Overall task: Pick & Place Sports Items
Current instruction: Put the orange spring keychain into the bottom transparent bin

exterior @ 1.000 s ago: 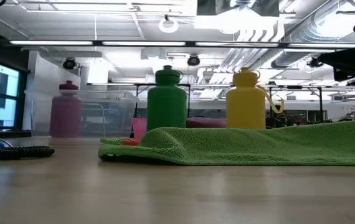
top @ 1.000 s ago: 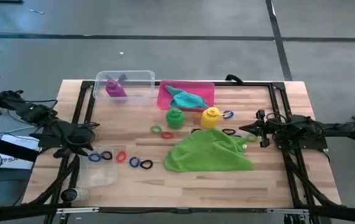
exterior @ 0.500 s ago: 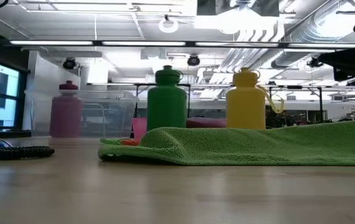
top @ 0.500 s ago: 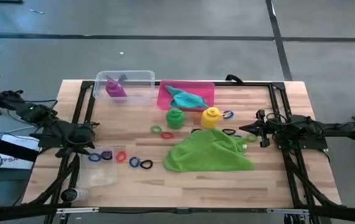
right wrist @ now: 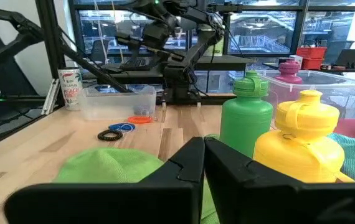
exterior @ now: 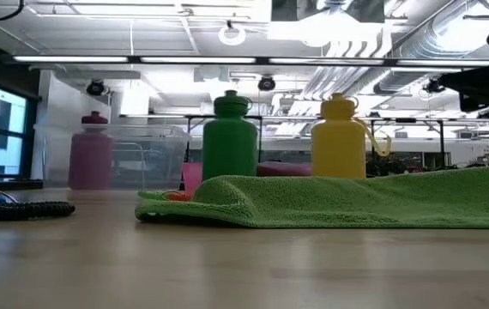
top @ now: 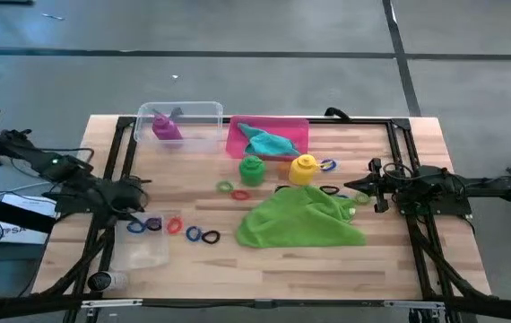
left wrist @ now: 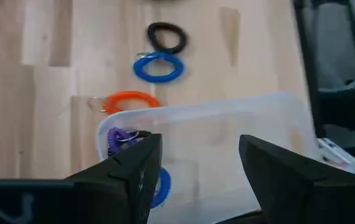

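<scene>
Your left gripper (top: pixel 137 196) sits over the table's left side, right by the near tub (top: pixel 143 242). Fingers (left wrist: pixel 124 180) apart, nothing between them; in the wrist view the tub's rim (left wrist: pixel 202 112) lies just ahead, w/ a purple ring (left wrist: pixel 120 138) and a blue one (left wrist: pixel 160 186) inside it. Beyond the rim on the wood: orange ring (left wrist: pixel 129 101), blue ring (left wrist: pixel 159 67), black ring (left wrist: pixel 167 38), in a row.

Your right gripper (top: pixel 363 191) waits at the right side, fingers (right wrist: pixel 187 165) pressed together, holding nothing, pointed at the green cloth (top: pixel 298 218).

Items: purple bottle (top: pixel 166 126) stands in the far tub (top: pixel 203 112). Teal cloth (top: pixel 269 142) lies in the pink tray (top: pixel 296 126). Green bottle (top: pixel 252 168) and yellow bottle (top: pixel 304 166) stand upright just in front of the tray, cloth nearer you. Green and red rings (top: pixel 233 189) lie left of the cloth; more rings by the yellow bottle (top: pixel 327 165). Low view shows both bottles behind the cloth (exterior: pixel 339 199).
</scene>
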Controlling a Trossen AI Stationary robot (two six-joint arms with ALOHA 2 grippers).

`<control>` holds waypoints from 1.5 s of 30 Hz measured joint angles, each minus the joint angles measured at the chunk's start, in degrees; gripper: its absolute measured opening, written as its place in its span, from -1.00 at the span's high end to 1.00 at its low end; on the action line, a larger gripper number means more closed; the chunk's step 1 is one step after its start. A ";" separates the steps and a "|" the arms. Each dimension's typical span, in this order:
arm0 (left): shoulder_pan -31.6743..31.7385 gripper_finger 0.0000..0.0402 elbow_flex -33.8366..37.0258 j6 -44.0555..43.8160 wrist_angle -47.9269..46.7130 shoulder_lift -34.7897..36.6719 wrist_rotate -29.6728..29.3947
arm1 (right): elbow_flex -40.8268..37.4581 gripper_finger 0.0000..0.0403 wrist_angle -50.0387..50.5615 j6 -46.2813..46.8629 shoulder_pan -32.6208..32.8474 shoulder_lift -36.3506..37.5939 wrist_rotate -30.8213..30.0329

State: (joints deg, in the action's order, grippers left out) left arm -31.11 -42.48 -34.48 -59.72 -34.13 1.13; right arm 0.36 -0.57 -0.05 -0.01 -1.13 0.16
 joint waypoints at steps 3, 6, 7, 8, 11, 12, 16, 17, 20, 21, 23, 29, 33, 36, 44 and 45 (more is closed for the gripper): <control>2.16 0.13 0.00 0.18 0.02 -2.34 0.00 | 0.00 1.00 -0.01 0.00 0.00 0.01 0.02; 4.76 0.13 0.00 0.22 0.49 -4.76 0.02 | -0.02 1.00 -0.01 0.00 0.00 -0.02 0.00; 5.68 0.13 0.00 0.22 0.78 -5.61 0.02 | 0.00 1.00 0.00 0.00 0.00 -0.01 0.01; 6.61 0.13 0.00 0.22 1.20 -6.44 0.02 | 0.00 1.00 -0.01 0.00 0.00 -0.01 0.00; 9.25 0.13 0.00 0.18 2.84 -9.08 0.02 | -0.01 1.00 -0.01 -0.02 0.00 -0.02 0.01; 10.06 0.13 0.00 0.15 3.35 -9.97 0.02 | 0.00 1.00 0.01 -0.01 0.00 0.00 0.02; 12.92 0.13 0.00 -2.95 4.99 -14.11 0.04 | 0.00 1.00 -0.01 0.00 0.00 0.01 0.00; 13.52 0.13 0.00 -4.18 5.21 -15.17 0.08 | 0.00 1.00 -0.01 0.00 0.00 0.01 0.00; 14.81 0.13 0.00 -8.00 5.77 -18.22 0.24 | -0.01 1.00 0.00 0.00 0.00 -0.01 0.00; 15.05 0.13 0.00 -9.45 5.97 -19.20 0.26 | -0.01 1.00 -0.01 0.00 0.00 -0.02 0.01; 15.33 0.13 0.00 -12.48 6.03 -21.07 0.26 | 0.00 1.00 -0.01 0.00 0.00 0.01 0.02; 15.41 0.13 0.00 -20.72 6.18 -26.34 0.26 | 0.00 1.00 0.01 0.00 0.00 -0.01 0.00; 15.41 0.13 0.00 -24.39 6.97 -29.40 0.19 | -0.01 1.00 0.00 0.00 0.00 0.00 0.02; 15.71 0.13 -0.04 -25.85 7.92 -31.38 -0.06 | 0.00 1.00 0.01 0.00 0.00 -0.02 0.00; 17.46 0.13 -0.54 -24.36 8.10 -34.88 -0.22 | -0.02 1.00 -0.01 -0.02 0.00 -0.01 0.00; 17.59 0.13 -0.80 -24.16 8.03 -35.25 -0.23 | -0.01 1.00 -0.01 -0.01 0.00 -0.02 0.00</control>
State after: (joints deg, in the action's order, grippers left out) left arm -13.52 -43.28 -58.64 -51.69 -69.38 0.89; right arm 0.35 -0.58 -0.06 -0.01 -1.15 0.16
